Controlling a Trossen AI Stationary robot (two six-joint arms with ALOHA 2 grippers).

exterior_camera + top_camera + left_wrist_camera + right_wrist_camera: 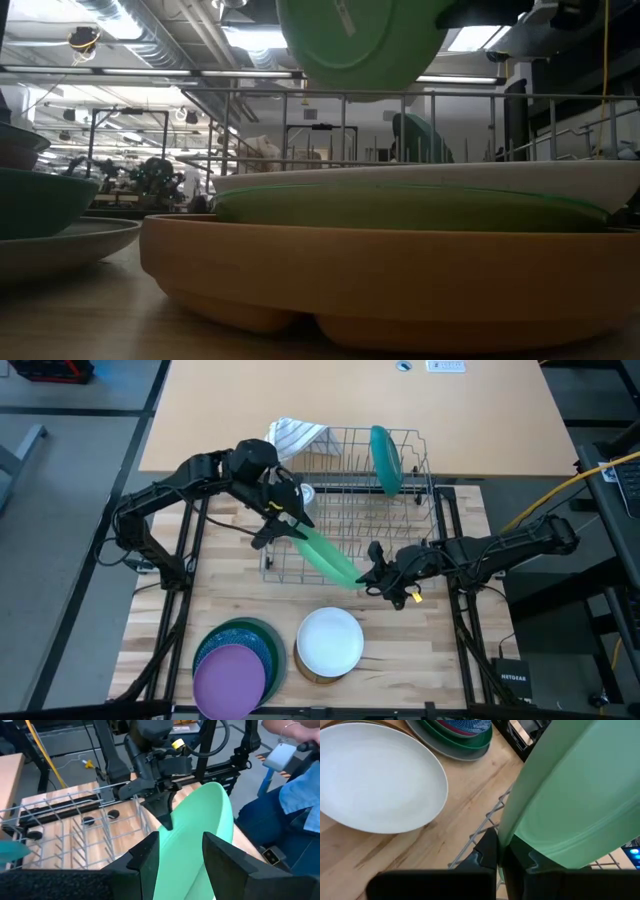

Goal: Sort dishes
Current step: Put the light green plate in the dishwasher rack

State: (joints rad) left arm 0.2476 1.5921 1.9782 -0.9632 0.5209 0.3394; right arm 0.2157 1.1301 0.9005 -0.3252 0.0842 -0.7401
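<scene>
The light green plate hangs tilted over the front edge of the wire dish rack, clear of the table, carried between 2 arms. The right pincer is clamped tight on the plate's rim at the end nearer the rack's front right corner. The left pincer straddles the opposite rim, its fingers set on either side of the plate — whether they press the rim or stand just off it, I cannot tell.

Inside the rack, a teal plate stands upright near the back right. In front of the rack, toward the left, sits a stack topped by a purple plate; just beside it, directly in front of the rack, a white plate lies on a tan dish. A striped cloth lies at the rack's back left corner.

Judgement: the step in hand is a handover of the green plate between the arms. The next move calls for 1 pincer to let go cleanly while the other holds firm, then carrying the plate to one of the 2 stacks in front of the rack.
</scene>
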